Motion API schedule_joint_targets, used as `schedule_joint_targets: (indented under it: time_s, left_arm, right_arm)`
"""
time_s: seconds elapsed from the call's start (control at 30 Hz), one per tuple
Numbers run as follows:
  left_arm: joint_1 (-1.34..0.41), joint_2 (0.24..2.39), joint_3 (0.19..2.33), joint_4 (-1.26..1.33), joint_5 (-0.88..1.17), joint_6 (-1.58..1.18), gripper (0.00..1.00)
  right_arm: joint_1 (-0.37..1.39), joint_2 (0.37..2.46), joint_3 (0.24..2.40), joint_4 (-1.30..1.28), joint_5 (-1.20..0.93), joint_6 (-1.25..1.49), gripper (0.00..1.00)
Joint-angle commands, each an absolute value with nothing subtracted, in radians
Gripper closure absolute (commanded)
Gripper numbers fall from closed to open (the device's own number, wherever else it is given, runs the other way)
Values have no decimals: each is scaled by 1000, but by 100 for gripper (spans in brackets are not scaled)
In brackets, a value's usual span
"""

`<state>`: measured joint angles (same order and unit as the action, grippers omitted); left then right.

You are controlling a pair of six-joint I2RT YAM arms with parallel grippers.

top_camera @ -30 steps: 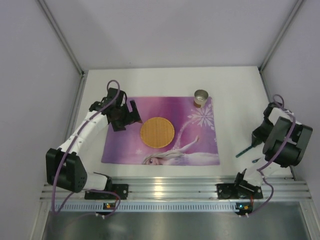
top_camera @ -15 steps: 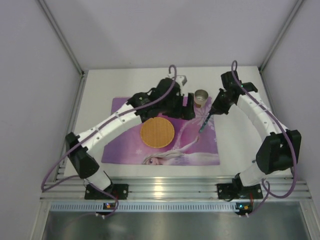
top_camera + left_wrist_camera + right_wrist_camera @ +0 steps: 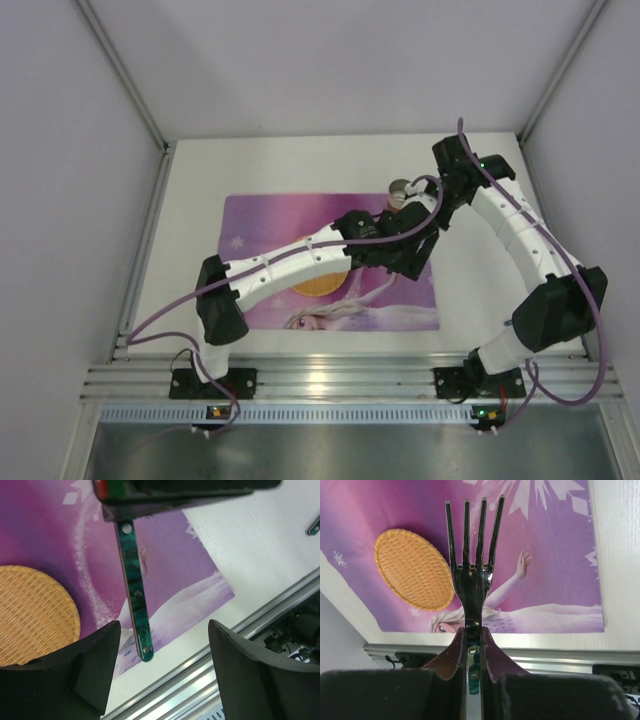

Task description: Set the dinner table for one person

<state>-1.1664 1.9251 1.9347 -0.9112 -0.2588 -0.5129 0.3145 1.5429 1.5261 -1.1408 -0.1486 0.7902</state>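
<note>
Clamping the fork (image 3: 471, 575) at its neck, right gripper (image 3: 472, 645) is fully closed; tines point forward over the placemat (image 3: 560, 555), green handle trailing behind. Left gripper (image 3: 161, 632) gapes, holding nothing.

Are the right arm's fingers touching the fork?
Touching. The right wrist view shows both fingers pressed against the fork handle, one on each side, with no gap.

From above, the left arm (image 3: 290, 265) covers most of the woven disc (image 3: 318, 287) on the placemat (image 3: 260, 215); the cup (image 3: 398, 186) at its far right corner is half hidden. The fork (image 3: 471, 575) handle vanishes between the right gripper (image 3: 472, 634) fingers.
</note>
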Motion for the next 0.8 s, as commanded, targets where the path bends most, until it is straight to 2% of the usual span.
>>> schedule_joint_targets:
  time_s: [0.0, 0.1, 0.13, 0.2, 0.3, 0.33, 0.37, 0.47, 0.5, 0.53, 0.57, 0.6, 0.63, 0.7, 0.77]
  left_arm:
    - [-1173, 1950, 1985, -951, -356, -503, 26]
    - [-1174, 1967, 2002, -977, -403, -509, 30]
    - [-1175, 1973, 2005, -988, -410, -505, 36]
    - [-1178, 1988, 2011, -995, -426, -485, 41]
    - [-1193, 2019, 2042, -1043, -474, -466, 71]
    - [-1195, 2025, 2046, -1049, -482, -463, 94]
    - [-1200, 2028, 2052, -1052, -485, -463, 100]
    - [-1203, 2020, 2057, -1046, -476, -460, 100]
    - [-1204, 2016, 2057, -1048, -463, -459, 100]
    - [-1203, 2011, 2056, -1043, -456, -459, 100]
    - [-1204, 2002, 2049, -1045, -453, -460, 100]
    - [-1203, 1996, 2043, -1042, -446, -463, 100]
    - [-1203, 1988, 2022, -1040, -434, -465, 100]
    - [-1204, 1954, 1985, -1035, -430, -478, 100]
    - [-1203, 1903, 1909, -1037, -454, -500, 100]
  right_arm:
    - [328, 1470, 1539, -1190, -204, 790, 100]
    - [330, 1454, 1523, -1204, -225, 782, 100]
    - [328, 1450, 1517, -1206, -232, 781, 100]
    - [331, 1442, 1503, -1204, -261, 781, 100]
    - [336, 1442, 1488, -1198, -281, 776, 100]
    - [336, 1443, 1485, -1197, -284, 775, 100]
    - [336, 1443, 1477, -1192, -294, 773, 100]
    - [339, 1456, 1474, -1175, -327, 761, 100]
    - [341, 1463, 1477, -1157, -343, 752, 96]
    - [339, 1469, 1482, -1148, -360, 738, 88]
    - [337, 1483, 1500, -1137, -388, 730, 76]
    - [337, 1491, 1518, -1131, -390, 718, 52]
    - [330, 1497, 1564, -1132, -385, 710, 43]
    - [308, 1512, 1607, -1144, -359, 693, 33]
    - [246, 1517, 1647, -1157, -350, 683, 31]
